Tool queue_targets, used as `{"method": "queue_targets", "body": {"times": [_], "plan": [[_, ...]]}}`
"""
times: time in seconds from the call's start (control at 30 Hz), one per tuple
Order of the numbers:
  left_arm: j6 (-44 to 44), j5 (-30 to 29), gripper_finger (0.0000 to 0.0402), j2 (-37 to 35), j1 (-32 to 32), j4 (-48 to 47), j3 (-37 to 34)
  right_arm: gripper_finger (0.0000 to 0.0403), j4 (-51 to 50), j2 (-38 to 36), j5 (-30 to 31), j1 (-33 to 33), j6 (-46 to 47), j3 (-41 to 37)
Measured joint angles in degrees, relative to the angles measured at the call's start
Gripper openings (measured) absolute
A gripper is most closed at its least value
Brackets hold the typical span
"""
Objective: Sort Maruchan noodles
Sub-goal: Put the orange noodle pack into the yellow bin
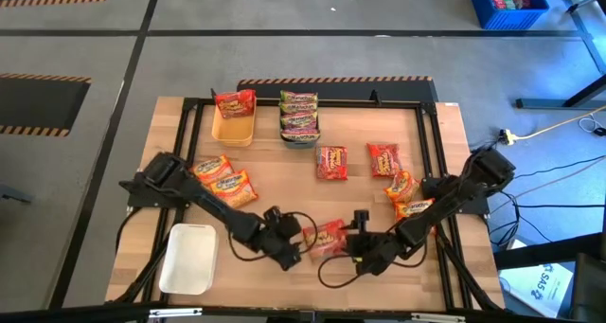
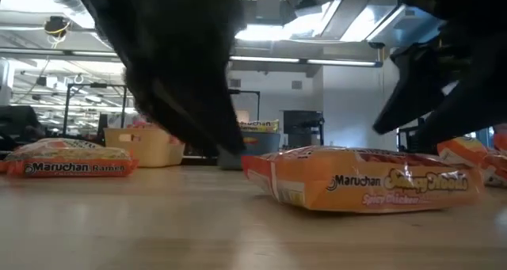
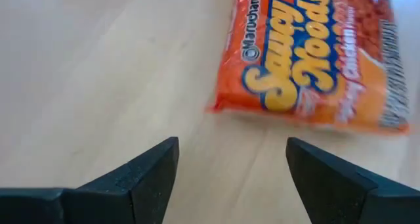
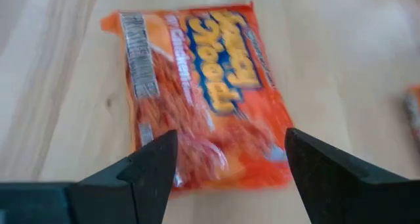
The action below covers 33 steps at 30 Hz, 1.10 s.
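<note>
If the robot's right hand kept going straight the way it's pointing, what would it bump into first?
Probably the orange noodle packet lying flat on the table. The open right hand points right at it, with nothing between them. How far off it is, I can't tell.

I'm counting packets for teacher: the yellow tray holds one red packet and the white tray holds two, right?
Not quite. In the high view the white tray holds nothing; the yellow tray does hold one red packet.
</note>
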Motion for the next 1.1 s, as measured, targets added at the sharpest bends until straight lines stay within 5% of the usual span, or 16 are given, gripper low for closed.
{"method": "queue_targets", "body": {"times": [0.17,0.4,0.67,0.83,1.1], "plan": [[-0.1,-5.3,0.0277,-4.9,-3.0,-1.0,0.0,0.0264,-7.0,-3.3,0.0,0.4,2.8,-0.1],[0.6,-11.6,0.0277,-2.9,-8.0,5.5,0.1,0.0264,-11.3,-4.4,2.9,3.2,3.7,-0.1],[6.2,-14.4,0.0277,2.0,-7.3,11.4,0.0,0.0264,-4.1,-4.1,9.3,4.9,3.9,-6.0],[7.1,-12.5,0.0277,2.5,-6.5,12.6,0.0,0.0264,-3.2,-5.4,1.9,1.8,12.9,-6.7],[10.4,-14.5,0.0277,3.7,-7.4,12.7,-0.1,0.0264,2.2,-7.2,-22.3,-7.8,20.4,-6.7]]}}
